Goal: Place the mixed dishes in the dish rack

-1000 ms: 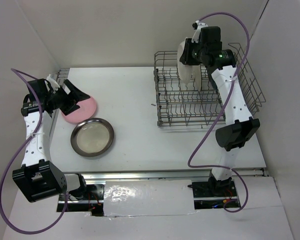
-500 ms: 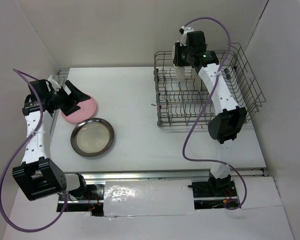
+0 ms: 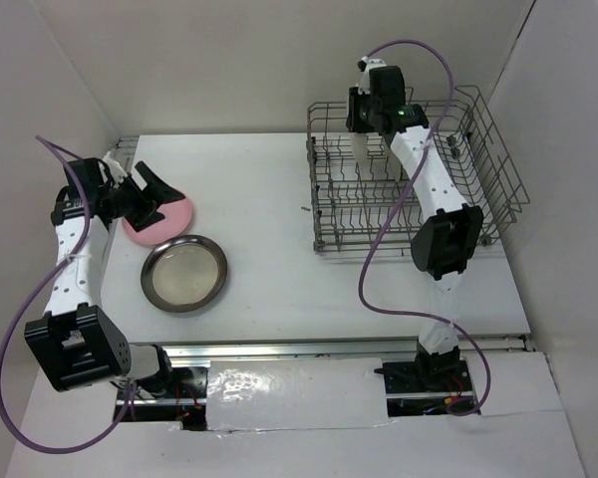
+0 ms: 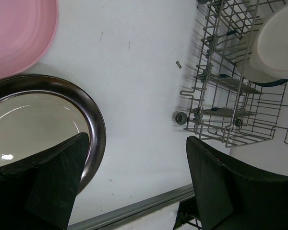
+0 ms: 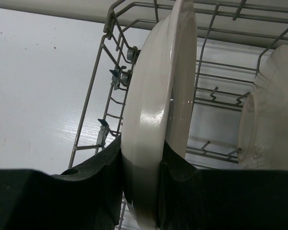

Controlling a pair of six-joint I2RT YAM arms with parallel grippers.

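We see the white surface (image 3: 269, 189) bearing the wire dish rack (image 3: 379, 214), where our right gripper (image 5: 144, 167) has its jaws clamped on a cream plate (image 5: 153, 110) standing on edge, while our left gripper (image 4: 134, 172) hangs with jaws spread wide over the pink plate (image 3: 175, 212), beside the brown-rimmed plate (image 3: 184, 274).

Bright, even light casts soft shadows, with glare streaking the cream plate (image 5: 151, 120).

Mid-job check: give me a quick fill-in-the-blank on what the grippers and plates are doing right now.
The right gripper is shut on a cream plate, held on ____ at the dish rack.
The left gripper is ____.
Outside the rack, ____ plates lie on the table: the pink plate and the brown-rimmed plate.
Missing words: edge; open; two.
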